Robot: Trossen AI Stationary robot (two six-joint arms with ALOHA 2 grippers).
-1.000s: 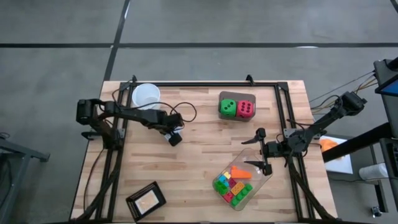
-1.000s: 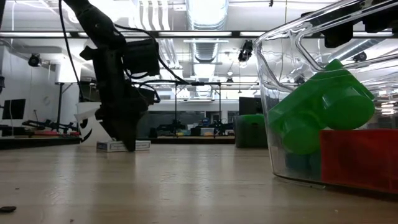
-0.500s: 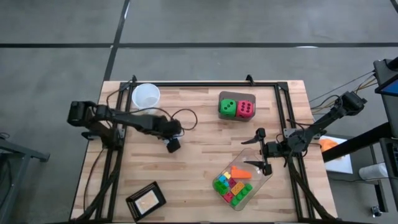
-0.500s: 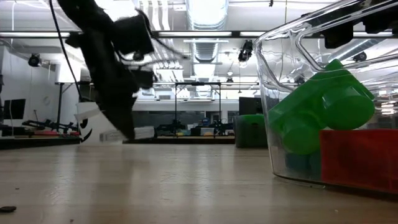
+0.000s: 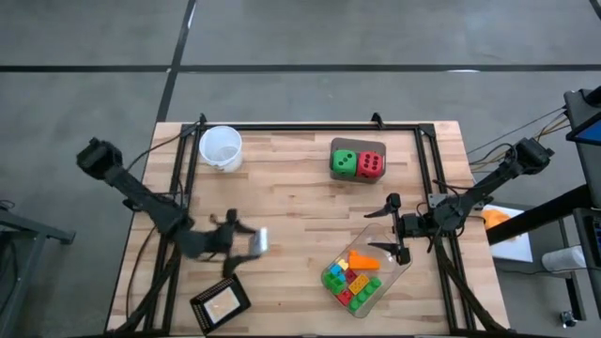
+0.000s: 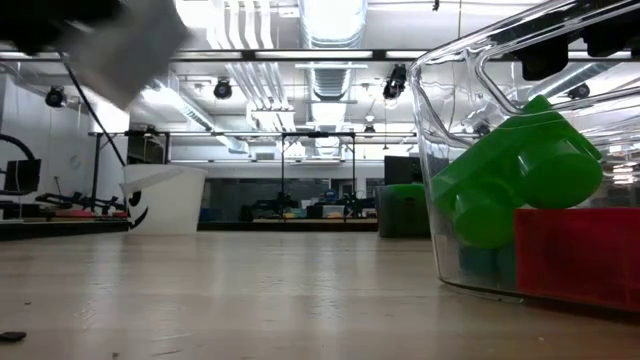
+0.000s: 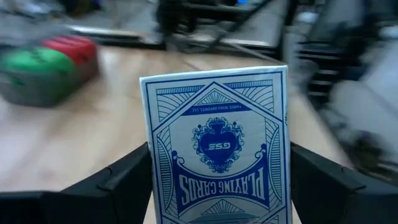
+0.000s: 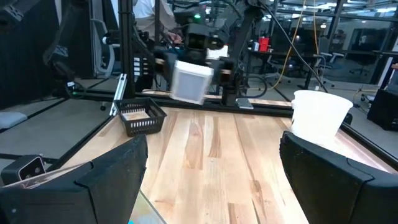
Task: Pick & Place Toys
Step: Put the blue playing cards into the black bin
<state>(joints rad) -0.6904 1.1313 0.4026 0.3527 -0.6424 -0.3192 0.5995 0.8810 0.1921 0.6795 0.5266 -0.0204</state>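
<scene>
At the lower left of the high view, the left gripper (image 5: pixel 255 242) hangs above the tabletop (image 5: pixel 300 197), its jaws closed partway on a blue playing-card box (image 7: pixel 216 146) that stands upright between them in the left wrist view. Just below it in the high view sits a small black mesh basket (image 5: pixel 221 302). A white cup (image 5: pixel 221 146) stands at the upper left of the tabletop.

Right of centre, near the top edge, the green die (image 5: pixel 344 161) and the pink-red die (image 5: pixel 370 164) sit touching each other. At the lower right, a clear plastic tray (image 5: pixel 362 272) holds the small bricks (image 5: pixel 353 282) and the orange wedge (image 5: pixel 362 259). The right gripper (image 5: pixel 398 229) waits just above the tray's upper edge, jaws wide open and holding nothing.

The risks, as I judge them: the card box is held only by its side edges, so a quick swing could let it twist or slip out. If released off-centre over the basket, it may catch the rim and tip onto the tabletop. The right arm's jaws sit close to the tray and could nudge it.
</scene>
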